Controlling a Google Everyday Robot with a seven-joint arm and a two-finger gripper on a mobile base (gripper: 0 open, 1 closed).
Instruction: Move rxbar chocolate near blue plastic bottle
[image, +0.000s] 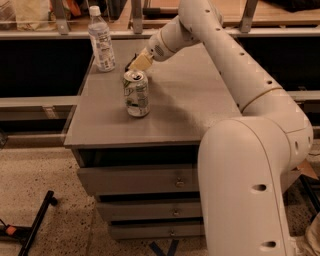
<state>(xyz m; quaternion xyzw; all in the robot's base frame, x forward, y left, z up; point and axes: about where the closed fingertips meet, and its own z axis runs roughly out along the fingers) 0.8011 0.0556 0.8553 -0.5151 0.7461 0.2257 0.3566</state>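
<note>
The blue plastic bottle (101, 42), clear with a white cap and pale label, stands upright at the far left corner of the grey cabinet top (195, 107). My gripper (137, 62) hangs low over the far part of the top, right of the bottle and just behind the can. Its tan fingers (143, 60) are shut on the rxbar chocolate (131, 63). Only a thin dark sliver of the bar shows at the fingertips.
A green-and-white soda can (136, 93) stands upright in front of the gripper, close to it. The cabinet has drawers (145, 182) below. A shelf rail (75, 34) runs behind the top. A black stand leg (35, 227) lies on the floor at lower left.
</note>
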